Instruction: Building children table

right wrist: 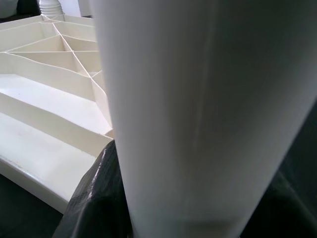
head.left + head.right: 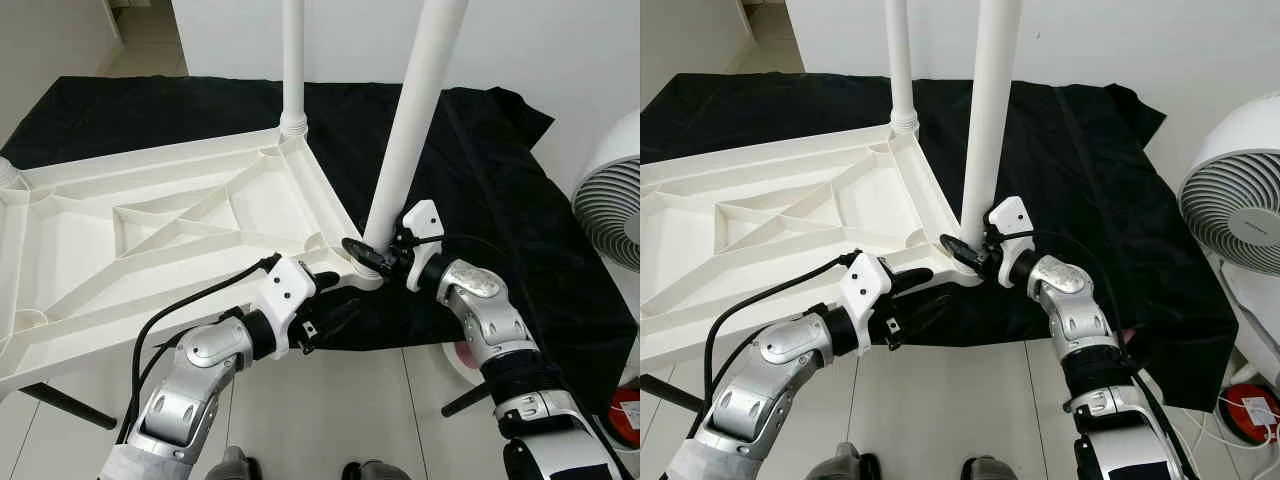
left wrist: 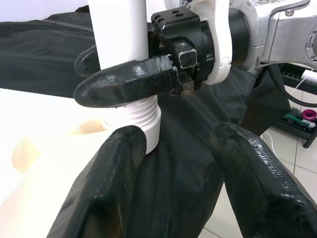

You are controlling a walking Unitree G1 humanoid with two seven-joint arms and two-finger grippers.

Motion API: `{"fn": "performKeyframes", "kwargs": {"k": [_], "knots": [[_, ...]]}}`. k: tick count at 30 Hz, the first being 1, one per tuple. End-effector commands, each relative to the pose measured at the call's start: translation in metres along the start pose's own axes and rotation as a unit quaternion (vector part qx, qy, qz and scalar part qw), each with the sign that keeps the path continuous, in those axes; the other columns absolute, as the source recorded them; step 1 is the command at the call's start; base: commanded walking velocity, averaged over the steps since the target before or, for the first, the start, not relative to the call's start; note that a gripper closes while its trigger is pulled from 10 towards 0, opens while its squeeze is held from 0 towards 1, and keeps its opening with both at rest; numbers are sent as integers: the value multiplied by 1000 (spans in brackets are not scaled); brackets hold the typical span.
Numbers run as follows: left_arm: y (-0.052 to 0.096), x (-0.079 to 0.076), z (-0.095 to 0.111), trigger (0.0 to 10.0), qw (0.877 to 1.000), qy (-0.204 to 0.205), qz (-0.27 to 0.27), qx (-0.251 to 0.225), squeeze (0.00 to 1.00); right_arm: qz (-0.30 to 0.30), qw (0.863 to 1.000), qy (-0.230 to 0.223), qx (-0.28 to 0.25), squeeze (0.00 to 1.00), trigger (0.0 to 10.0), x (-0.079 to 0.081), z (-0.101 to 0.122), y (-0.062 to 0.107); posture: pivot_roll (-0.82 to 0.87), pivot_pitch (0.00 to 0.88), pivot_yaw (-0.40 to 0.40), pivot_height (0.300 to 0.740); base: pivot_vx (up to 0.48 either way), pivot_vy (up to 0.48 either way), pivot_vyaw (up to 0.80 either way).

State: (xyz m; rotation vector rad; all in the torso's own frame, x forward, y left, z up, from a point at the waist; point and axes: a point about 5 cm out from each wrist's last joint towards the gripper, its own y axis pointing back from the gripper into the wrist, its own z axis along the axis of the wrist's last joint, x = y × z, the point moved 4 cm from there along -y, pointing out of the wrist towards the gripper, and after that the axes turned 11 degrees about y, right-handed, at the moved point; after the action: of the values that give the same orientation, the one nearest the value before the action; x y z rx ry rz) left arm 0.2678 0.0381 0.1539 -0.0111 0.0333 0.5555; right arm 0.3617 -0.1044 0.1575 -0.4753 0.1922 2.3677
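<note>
Right claw [image 2: 372, 256]: I'm clenched on leg [image 2: 410, 130]; threads showing
Left claw [image 2: 335, 300]: released, near tabletop [image 2: 150, 230] corner
Risk: tilted leg cross-threads; jams

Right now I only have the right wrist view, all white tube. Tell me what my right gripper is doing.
Observer: The right gripper is closed around the base of the near table leg, just above its threaded end.
Operator: Report the left gripper.
Observer: The left gripper sits open at the tabletop's near corner, one finger near the corner socket, holding nothing.
Operator: Check whether the leg stands straight.
Observer: It tilts toward the robot's right; the far leg stands upright in its corner.
</note>
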Motion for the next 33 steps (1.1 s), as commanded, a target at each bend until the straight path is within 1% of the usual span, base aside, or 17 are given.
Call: {"fn": "performKeyframes", "kwargs": {"k": [1,2,3,5,7,10,11,12,13,18,21,23,25,26,30,32,33], "knots": [[2,8,-3,10000,999,-1,48,-1,0,-10,1000,-7,8,0,4000,3,-6,2,-15,75,10,740,0,0,0],[2,8,-3,10000,999,-1,47,-1,0,-20,1000,-12,9,0,10000,2,-7,2,-15,75,10,740,0,0,0],[2,8,-3,10000,999,-1,47,-1,0,-20,1000,-12,9,0,10000,2,-7,2,-15,75,10,740,0,0,0],[2,7,-3,10000,999,0,46,-2,0,-80,996,-23,33,0,10000,-4,-12,3,-15,78,12,740,0,0,0],[3,7,-3,10000,999,0,47,-2,0,-109,993,-31,42,0,10000,-6,-14,3,-13,80,13,740,0,0,0],[3,7,-3,10000,999,0,47,-2,0,-129,990,-38,48,0,10000,-7,-16,3,-15,80,15,740,0,0,0],[4,7,-2,10000,999,-1,48,-3,0,-167,982,-62,59,0,10000,-6,-18,2,-18,82,16,740,0,0,0],[4,7,-2,10000,999,-1,48,-4,0,-196,975,-79,64,0,10000,-3,-18,1,-19,84,16,740,0,0,0],[4,7,-2,10000,999,-1,48,-4,0,-196,975,-79,64,0,10000,-3,-18,1,-19,84,16,740,0,0,0],[1,7,0,10000,999,-5,44,-7,0,-282,951,-102,74,0,10000,18,-9,-7,-23,80,10,740,0,0,0],[1,7,1,10000,999,-5,44,-8,0,-295,947,-106,75,0,10000,20,-8,-7,-23,80,10,740,0,0,0],[0,7,1,10000,999,-7,43,-8,0,-328,934,-111,91,0,10000,25,-8,-7,-23,80,10,740,0,0,0],[0,8,2,10000,999,-6,44,-10,0,-331,933,-113,89,0,10000,28,-6,-8,-20,82,12,740,0,0,0],[0,8,2,10000,999,-6,44,-10,0,-333,932,-123,81,1000,10000,28,-4,-8,-20,82,12,740,0,0,0],[1,7,2,10000,999,-6,42,-9,0,-329,932,-133,68,1000,10000,26,1,-8,-20,82,12,740,0,0,0],[0,7,3,10000,999,-6,41,-9,0,-296,946,-128,43,1000,10000,24,10,-10,-27,93,18,740,0,0,0],[0,7,3,10000,999,-6,41,-9,0,-296,946,-128,43,1000,10000,24,10,-10,-27,93,18,740,0,0,0]]}}
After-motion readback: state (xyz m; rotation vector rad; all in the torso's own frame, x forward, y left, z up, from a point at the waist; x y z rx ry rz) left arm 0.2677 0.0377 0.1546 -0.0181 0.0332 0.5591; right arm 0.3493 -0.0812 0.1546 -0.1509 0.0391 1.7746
